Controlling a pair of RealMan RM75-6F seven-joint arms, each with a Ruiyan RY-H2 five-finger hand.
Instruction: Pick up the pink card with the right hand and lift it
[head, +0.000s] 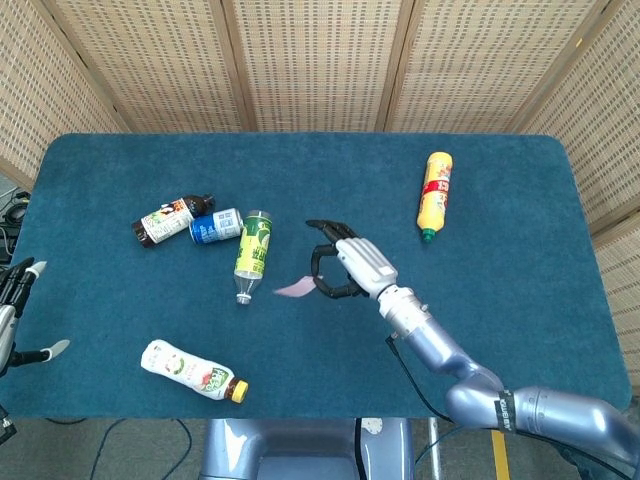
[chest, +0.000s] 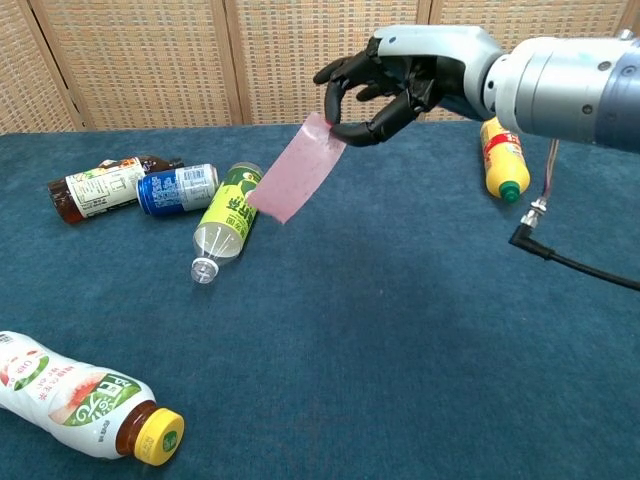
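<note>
The pink card (chest: 298, 170) hangs well above the blue table, pinched at its upper corner by my right hand (chest: 400, 80). In the head view the pink card (head: 294, 289) shows as a thin tilted sliver left of the right hand (head: 350, 265), whose fingers curl over it. The card slants down to the left, clear of the cloth. My left hand (head: 14, 310) stays at the far left edge of the head view, off the table, fingers apart and holding nothing.
A yellow bottle (head: 433, 194) lies at the back right. A dark bottle (head: 170, 219), a blue can (head: 214, 226) and a green-labelled clear bottle (head: 252, 254) lie together at the left. A white bottle with a yellow cap (head: 192, 370) lies near the front left edge.
</note>
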